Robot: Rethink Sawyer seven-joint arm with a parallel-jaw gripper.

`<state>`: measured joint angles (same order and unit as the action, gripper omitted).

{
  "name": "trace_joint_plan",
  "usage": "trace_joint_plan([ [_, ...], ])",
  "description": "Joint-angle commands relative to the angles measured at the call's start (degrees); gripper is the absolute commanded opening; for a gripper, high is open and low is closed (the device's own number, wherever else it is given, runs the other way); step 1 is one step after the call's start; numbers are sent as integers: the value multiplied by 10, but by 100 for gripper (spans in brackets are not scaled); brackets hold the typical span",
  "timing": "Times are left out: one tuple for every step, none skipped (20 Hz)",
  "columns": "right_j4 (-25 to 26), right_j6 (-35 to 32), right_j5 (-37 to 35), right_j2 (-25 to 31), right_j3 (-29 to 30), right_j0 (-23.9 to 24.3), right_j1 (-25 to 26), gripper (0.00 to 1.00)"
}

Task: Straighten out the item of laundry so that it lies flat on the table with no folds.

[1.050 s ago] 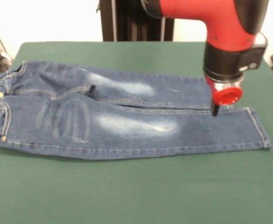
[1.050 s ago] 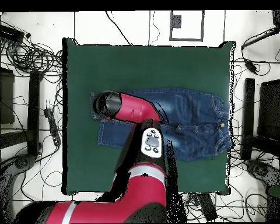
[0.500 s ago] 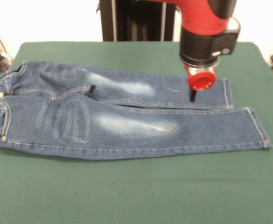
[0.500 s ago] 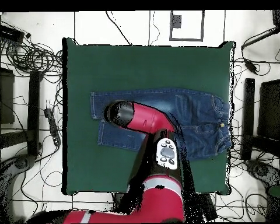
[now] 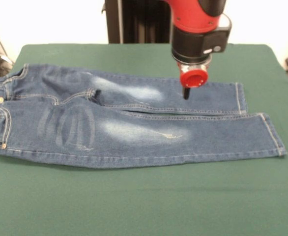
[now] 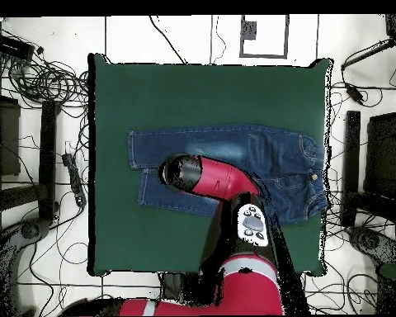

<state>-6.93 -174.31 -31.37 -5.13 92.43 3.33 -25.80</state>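
Observation:
The item of laundry [image 5: 134, 132] is a small pair of blue jeans with whitish faded patches, spread on the green table [image 5: 134, 206]. Its waistband is at the left and both legs run to the right, side by side. My gripper [image 5: 186, 93] hangs under a red cap, just over the far leg near its middle, and holds nothing that I can see. From above, the red arm's wrist [image 6: 178, 171] covers the gripper and part of the jeans [image 6: 275, 157], which lie across the table [image 6: 201, 91].
A black column [image 5: 139, 22] stands behind the table's far edge. In the overhead view, cables [image 6: 36, 78] and dark stands [image 6: 49, 157] crowd the floor on both sides of the table.
The arm has swung left in the front view, from the hem end of the far leg to the leg's middle. The jeans have not shifted.

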Motion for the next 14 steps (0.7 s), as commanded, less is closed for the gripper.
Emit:
trace_joint_plan([
  [27,30,70,88,83,-13,28,0],
  [28,22,73,85,81,-19,33,0],
  [29,15,76,83,79,-24,37,0],
  [29,7,79,80,76,-30,43,0],
  [29,3,81,80,72,-33,49,0],
  [29,-1,81,78,66,-36,54,0],
  [28,-3,84,79,61,-36,60,0],
  [25,-7,87,81,55,-37,66,0],
  [21,-13,91,79,47,-43,75,0],
  [16,-18,93,79,38,-47,83,0],
  [11,-24,95,78,28,-51,90,0],
  [7,-29,94,76,20,-57,96,0],
  [2,-33,95,74,11,-63,102,0],
  [-1,-35,94,74,5,-65,106,0],
])
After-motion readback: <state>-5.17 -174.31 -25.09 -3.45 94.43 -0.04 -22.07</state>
